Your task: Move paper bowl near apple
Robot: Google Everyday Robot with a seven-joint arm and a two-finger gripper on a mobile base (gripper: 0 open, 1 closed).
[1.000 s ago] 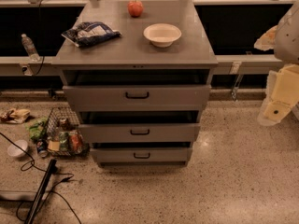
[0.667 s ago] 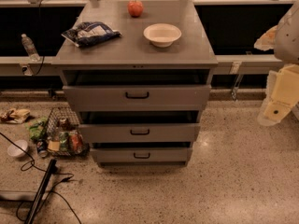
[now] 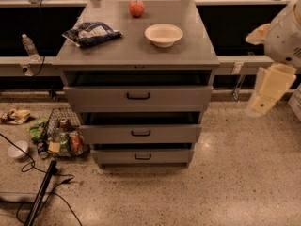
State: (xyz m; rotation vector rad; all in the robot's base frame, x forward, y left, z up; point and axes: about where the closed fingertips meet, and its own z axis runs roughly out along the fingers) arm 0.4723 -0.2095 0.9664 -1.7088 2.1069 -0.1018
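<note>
The cream-white paper bowl [image 3: 163, 34] sits upright on the grey cabinet top [image 3: 136, 53], right of centre. The small red-orange apple [image 3: 137, 8] stands at the back of the same top, a short way behind and left of the bowl and apart from it. My gripper [image 3: 265, 91] hangs at the far right of the view, beside the cabinet and above the level of its top, well away from the bowl and apple and holding nothing that I can see.
A blue and white snack bag [image 3: 91, 33] lies on the left of the cabinet top. All three drawers [image 3: 138, 96] stand slightly open. On the floor at left are a wire basket of clutter [image 3: 63, 136], a small white bowl [image 3: 18, 150] and cables.
</note>
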